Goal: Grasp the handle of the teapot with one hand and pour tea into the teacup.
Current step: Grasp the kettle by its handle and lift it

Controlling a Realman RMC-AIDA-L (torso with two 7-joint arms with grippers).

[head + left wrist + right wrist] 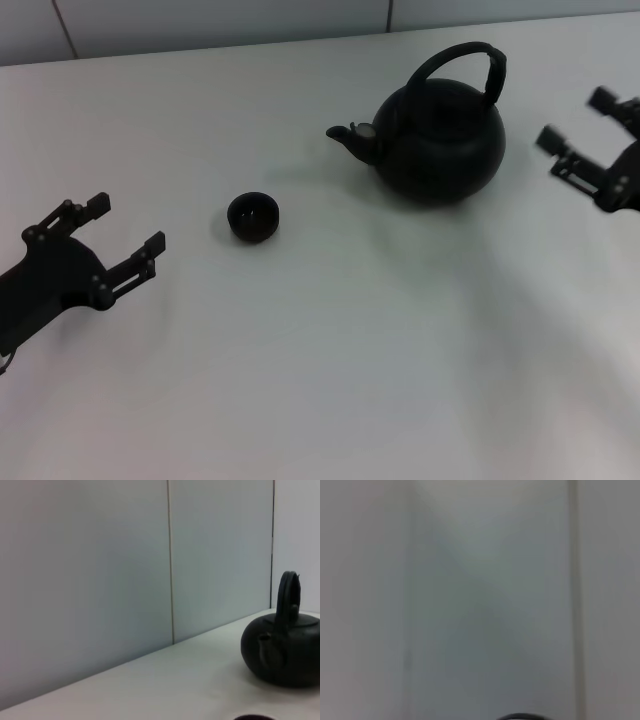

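Right gripper (578,128): released, empty, just right of teapot (440,135), level with handle (462,62).
Left gripper (125,225): released, parked; teacup (252,216) just beyond.
Desk (350,340): bears both.

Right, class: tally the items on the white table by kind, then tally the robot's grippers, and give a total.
Matte-black round teapot with arched handle: 1
Small dark handleless teacup: 1
Black open grippers, left gripper and right gripper: 2
Total: 4
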